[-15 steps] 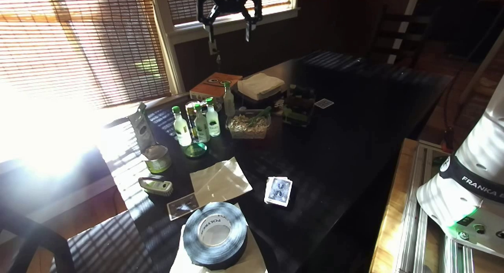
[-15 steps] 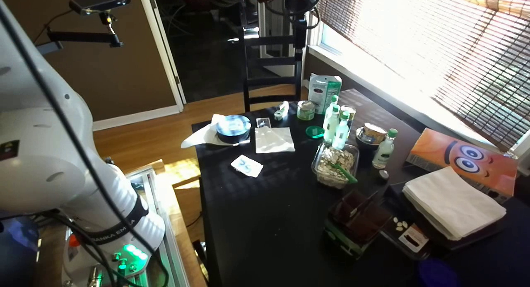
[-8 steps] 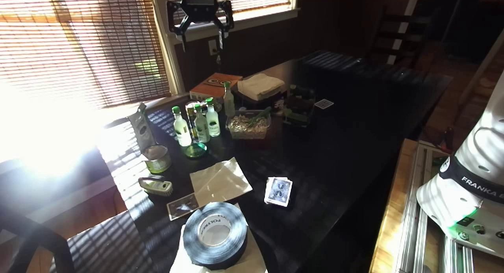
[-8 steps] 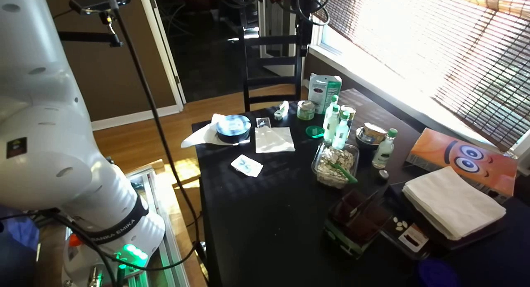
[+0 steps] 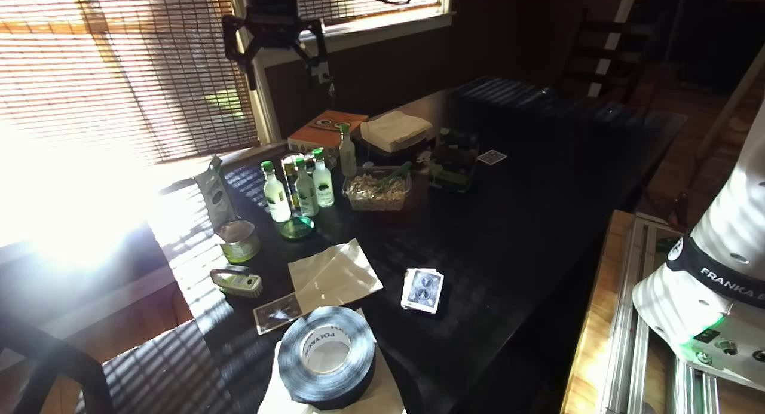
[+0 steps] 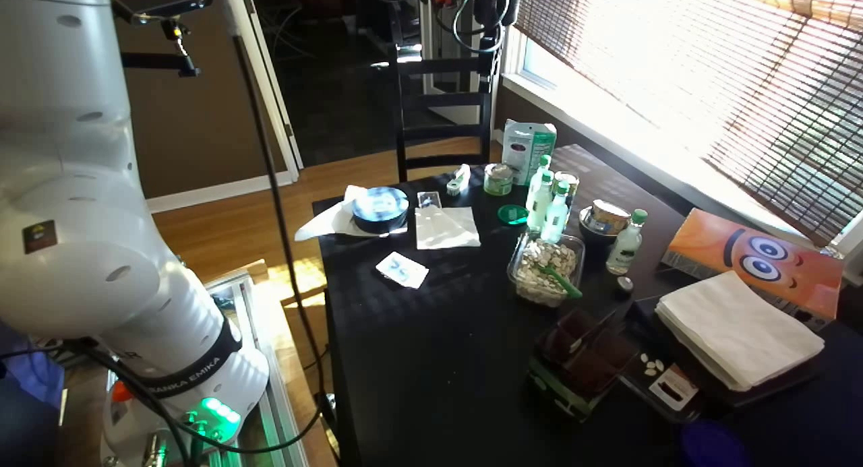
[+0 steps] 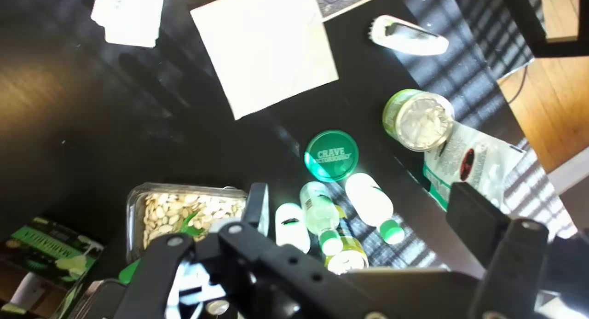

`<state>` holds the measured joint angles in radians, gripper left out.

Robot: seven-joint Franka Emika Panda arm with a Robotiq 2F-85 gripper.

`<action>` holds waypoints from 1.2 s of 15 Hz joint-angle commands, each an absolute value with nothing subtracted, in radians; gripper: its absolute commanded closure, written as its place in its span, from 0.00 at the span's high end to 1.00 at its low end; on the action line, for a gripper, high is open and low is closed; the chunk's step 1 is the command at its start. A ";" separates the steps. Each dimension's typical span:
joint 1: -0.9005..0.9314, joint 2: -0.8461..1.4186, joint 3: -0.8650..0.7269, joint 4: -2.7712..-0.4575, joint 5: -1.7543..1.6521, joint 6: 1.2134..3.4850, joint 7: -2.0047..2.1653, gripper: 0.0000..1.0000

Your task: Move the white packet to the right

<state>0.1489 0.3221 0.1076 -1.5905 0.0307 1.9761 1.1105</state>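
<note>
Here, two parted fingers (image 7: 475, 220), one pouch (image 6: 528, 150).

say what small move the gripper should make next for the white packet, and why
I'd probably shift the open gripper sideways toward the packet before lowering: in the wrist view, bottles show between its fingers, while the packet is partly hidden by one of them, so going straight down here might knock the bottles.

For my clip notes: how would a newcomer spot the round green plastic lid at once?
On the black table, find three pale, green-capped bottles clustered. Between them and the pale paper sheet lies the lid: flat, unlike the bottles, and lettered CRAVE.
</note>
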 commanded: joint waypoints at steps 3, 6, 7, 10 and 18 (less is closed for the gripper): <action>0.279 0.607 0.049 -1.247 -0.028 2.004 1.440 1.00; 0.308 0.738 0.009 -1.109 -0.074 1.982 1.482 1.00; 0.308 0.779 0.002 -1.066 -0.075 1.969 1.483 1.00; 0.299 0.888 -0.012 -0.944 -0.057 1.956 1.478 1.00; 0.303 0.924 -0.008 -0.972 -0.068 2.183 1.450 1.00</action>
